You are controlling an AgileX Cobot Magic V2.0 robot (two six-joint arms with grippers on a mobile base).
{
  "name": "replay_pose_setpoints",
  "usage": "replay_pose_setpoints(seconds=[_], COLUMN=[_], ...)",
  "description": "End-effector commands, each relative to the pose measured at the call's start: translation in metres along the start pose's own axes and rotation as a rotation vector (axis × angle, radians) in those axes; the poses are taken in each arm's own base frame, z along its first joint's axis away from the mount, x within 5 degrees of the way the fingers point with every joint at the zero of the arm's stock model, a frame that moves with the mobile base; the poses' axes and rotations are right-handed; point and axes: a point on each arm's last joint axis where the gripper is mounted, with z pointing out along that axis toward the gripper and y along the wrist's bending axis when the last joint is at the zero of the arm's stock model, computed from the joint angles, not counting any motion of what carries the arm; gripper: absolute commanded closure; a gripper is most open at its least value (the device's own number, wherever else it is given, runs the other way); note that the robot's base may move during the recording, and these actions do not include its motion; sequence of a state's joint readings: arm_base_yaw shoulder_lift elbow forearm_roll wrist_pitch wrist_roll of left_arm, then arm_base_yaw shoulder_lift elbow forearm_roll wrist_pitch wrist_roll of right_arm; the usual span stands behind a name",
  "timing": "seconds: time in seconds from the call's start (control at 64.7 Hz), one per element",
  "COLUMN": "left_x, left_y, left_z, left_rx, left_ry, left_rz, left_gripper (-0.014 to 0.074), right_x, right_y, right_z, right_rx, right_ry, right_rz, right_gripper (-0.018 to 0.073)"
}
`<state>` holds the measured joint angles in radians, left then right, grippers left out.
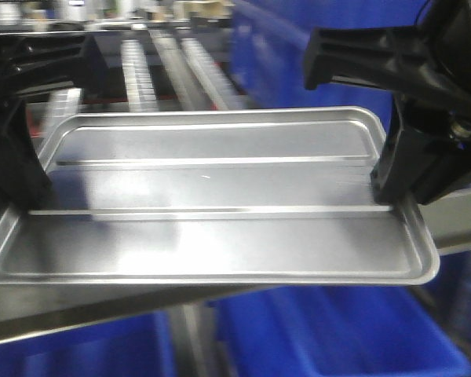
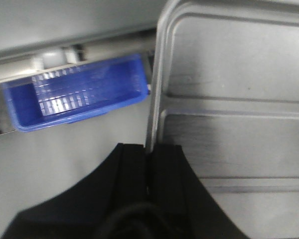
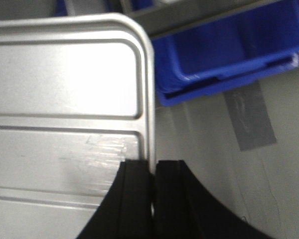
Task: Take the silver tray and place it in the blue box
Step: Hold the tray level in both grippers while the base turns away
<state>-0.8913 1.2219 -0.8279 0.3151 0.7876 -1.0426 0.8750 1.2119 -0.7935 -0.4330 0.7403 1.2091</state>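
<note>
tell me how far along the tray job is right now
Done: the left gripper and right gripper are each shut on a short rim of the silver tray, which looks lifted. In hand: it is held between both arms. Left: lower it into the blue box seen below its front edge, then release.

I find nothing I can read in any of my views. No letters, numbers, brand or label show on the silver tray [image 1: 220, 188], on the blue box [image 3: 224, 82], or on the grey strip of tape [image 3: 251, 119] near it. The racks at the back [image 1: 141, 71] are too blurred to tell.
</note>
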Motion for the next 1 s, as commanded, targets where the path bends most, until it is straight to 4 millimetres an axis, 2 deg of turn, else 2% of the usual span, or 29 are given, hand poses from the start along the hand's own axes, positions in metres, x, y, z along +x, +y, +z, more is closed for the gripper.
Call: replay_pose_setpoints(seconds=[0.0, 0.989], left_x=[-0.0072, -0.0072], left_y=[-0.0009, -0.0009], left_z=[-0.0123, -0.0123], left_rx=[0.016, 0.016], left_ry=[-0.056, -0.056], left_rz=[0.006, 0.006], left_gripper=[0.0700, 0.0700], right_x=[-0.0083, -0.0082], right_y=[-0.0016, -0.0016], right_z=[-0.0113, -0.0113], right_rx=[-0.006, -0.005], right_ry=[-0.057, -0.056], right_rz=[-0.017, -0.016], right_gripper=[0.0501, 0.0501])
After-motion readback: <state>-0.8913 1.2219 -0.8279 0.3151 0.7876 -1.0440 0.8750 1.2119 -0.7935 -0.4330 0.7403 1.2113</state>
